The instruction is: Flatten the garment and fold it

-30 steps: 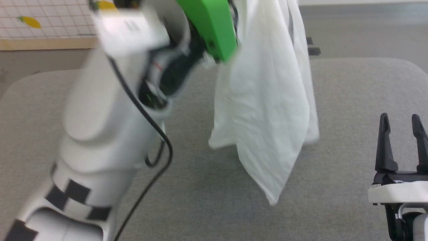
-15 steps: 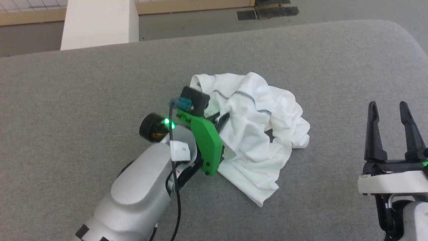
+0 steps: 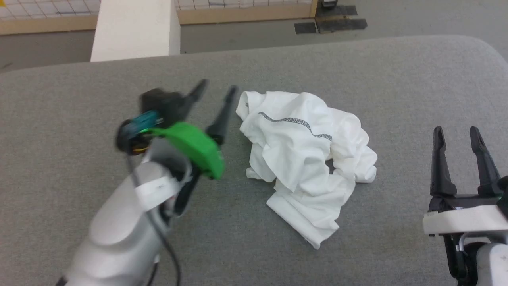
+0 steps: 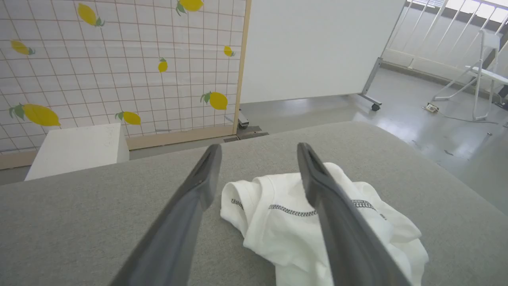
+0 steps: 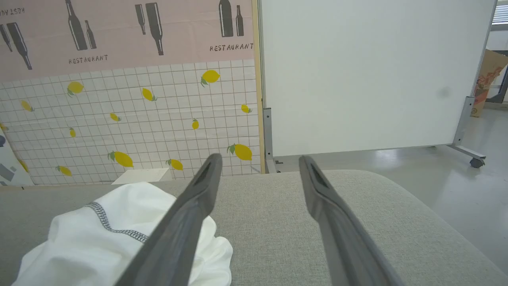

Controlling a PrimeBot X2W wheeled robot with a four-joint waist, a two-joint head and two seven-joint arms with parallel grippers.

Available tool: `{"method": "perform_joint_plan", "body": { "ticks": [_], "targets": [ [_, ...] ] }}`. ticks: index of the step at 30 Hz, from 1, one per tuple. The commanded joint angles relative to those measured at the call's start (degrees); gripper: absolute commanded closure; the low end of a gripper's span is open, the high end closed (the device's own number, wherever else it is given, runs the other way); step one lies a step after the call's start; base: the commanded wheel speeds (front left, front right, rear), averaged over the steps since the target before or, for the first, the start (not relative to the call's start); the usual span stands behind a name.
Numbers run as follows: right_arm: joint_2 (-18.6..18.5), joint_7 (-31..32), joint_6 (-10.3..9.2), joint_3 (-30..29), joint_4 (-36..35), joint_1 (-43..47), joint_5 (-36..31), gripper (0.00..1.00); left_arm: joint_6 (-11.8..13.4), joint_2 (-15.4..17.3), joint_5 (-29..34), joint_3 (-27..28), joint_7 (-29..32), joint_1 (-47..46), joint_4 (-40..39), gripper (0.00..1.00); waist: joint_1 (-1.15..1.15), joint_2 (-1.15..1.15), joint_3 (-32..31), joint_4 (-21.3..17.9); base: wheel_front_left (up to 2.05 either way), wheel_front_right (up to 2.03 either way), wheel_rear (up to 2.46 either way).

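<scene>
The left gripper (image 3: 217,88) has let go of the garment (image 3: 305,159) and drawn back to its left, jaws spread wide and empty, blurred in the head view. The garment lies crumpled on the grey table (image 3: 397,79), its sleeves lost in folds. The right gripper (image 3: 455,131) stands wide open and empty, well apart.

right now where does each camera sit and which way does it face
Head view: on the head, looking down at table and crumpled shirt; left gripper at left, right gripper lower right.
Left wrist view: along the left fingers, over the shirt toward the lemon-print wall and whiteboard.
Right wrist view: along the right fingers, shirt lower left.
Shared: the shirt, in all three.
</scene>
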Motion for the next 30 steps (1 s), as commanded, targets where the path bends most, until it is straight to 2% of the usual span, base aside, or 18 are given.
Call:
{"method": "perform_joint_plan", "body": {
  "ticks": [1,5,7,11,14,16,22,26,30],
  "targets": [
    [0.03,0.34,-0.09,-0.11,-0.01,1.08,-0.26,0.0,1.34,2.53,0.72,1.42,-2.21,3.44,-2.06,0.0,0.0,0.0,-2.51,1.45,0.0,0.0,0.0],
    [0.03,1.04,-0.09,0.19,-0.1,2.84,-0.05,0.0,5.95,8.05,2.87,5.02,-8.47,12.52,-9.39,0.0,0.0,0.0,-3.93,1.61,0.0,0.0,0.0],
    [0.03,1.38,-0.09,0.39,-0.18,3.73,0.08,0.0,8.7,9.62,3.8,6.71,-10.6,18.21,-13.34,0.0,0.0,0.0,-4.29,1.64,0.0,0.0,0.0],
    [0.03,1.98,-0.09,0.34,-0.11,5.52,0.29,0.0,13.11,9.93,5.25,10.88,-12.46,29.6,-19.78,0.0,0.0,0.0,-4.61,2.33,0.0,0.0,0.0],
    [0.03,2.49,-0.09,0.49,0.02,6.34,0.18,0.0,14.86,8.3,7.51,13.82,-12.62,35.87,-23.21,0.0,0.0,0.0,-4.61,3.05,0.0,0.0,0.0],
    [0.03,3.06,-0.09,0.3,-0.02,6.54,-0.07,0.0,14.69,6.46,8.48,15.53,-12.63,38.93,-24.56,0.0,0.0,0.0,-4.55,3.73,0.0,0.0,0.0],
    [0.03,9.03,-0.09,0.72,-0.88,4.36,-1.0,0.0,10.73,2.09,11.29,17.92,-12.65,40.66,-24.75,0.0,0.0,0.0,-3.3,6.15,0.0,0.0,0.0],
    [0.02,17.73,-0.09,0.95,-0.55,1.69,-2.64,0.0,8.21,-0.15,12.97,18.77,-12.65,39.0,-23.59,0.0,0.0,0.0,-1.28,7.85,0.0,0.0,0.0],
    [-2.1,28.95,-0.09,1.74,0.97,-0.02,-3.25,0.0,5.96,-2.33,14.24,19.51,-12.66,37.48,-22.12,0.0,0.0,0.0,1.37,9.9,0.0,0.0,0.0]
  ]
}}
